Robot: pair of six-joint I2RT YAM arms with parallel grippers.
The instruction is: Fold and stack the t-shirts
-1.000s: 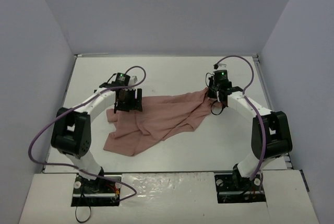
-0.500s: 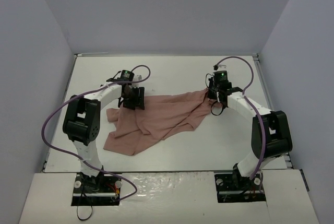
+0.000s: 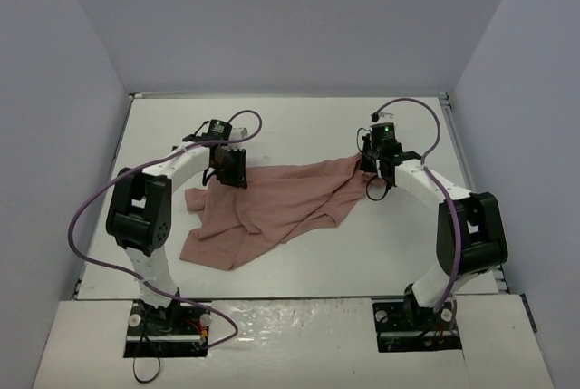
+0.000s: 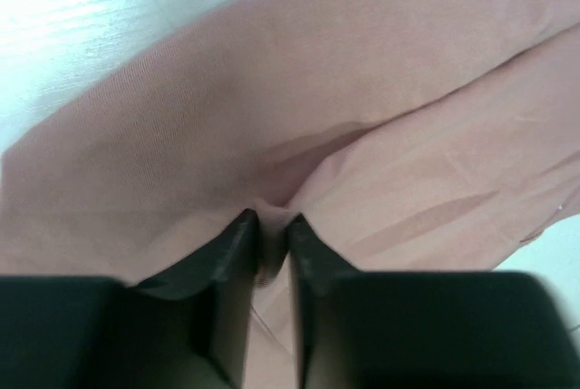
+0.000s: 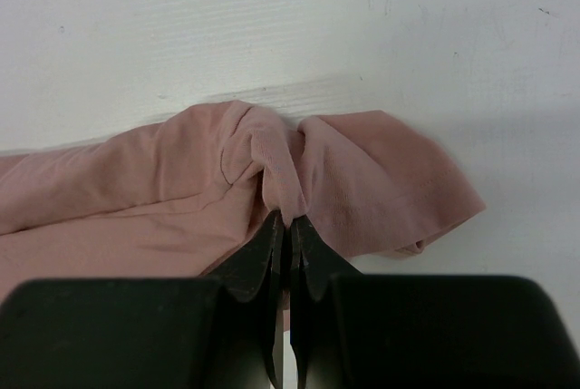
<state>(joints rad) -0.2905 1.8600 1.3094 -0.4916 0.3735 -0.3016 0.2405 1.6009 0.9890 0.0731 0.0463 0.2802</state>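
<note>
The left pincer point(image 4: 273, 230) pinches a t-shirt point(image 3: 272, 208) fold; the right pincer point(image 5: 290, 226) grips its bunched end on the bench point(image 3: 299, 126).

- Plain dusty-pink t-shirt point(image 3: 272, 208).
- White table point(image 3: 299, 126) beneath the t-shirt.
- Left arm point(image 3: 177, 164) and right arm point(image 3: 426, 185) beside the t-shirt: white, black joints, purple cables point(image 3: 408, 101).

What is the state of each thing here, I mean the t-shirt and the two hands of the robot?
t-shirt: unfolded and crumpled, lying on the table, pinched at two places.
left hand: closed to a narrow gap, with a pucker of the t-shirt caught between its fingers.
right hand: shut tight on a bunched end of the t-shirt.
</note>
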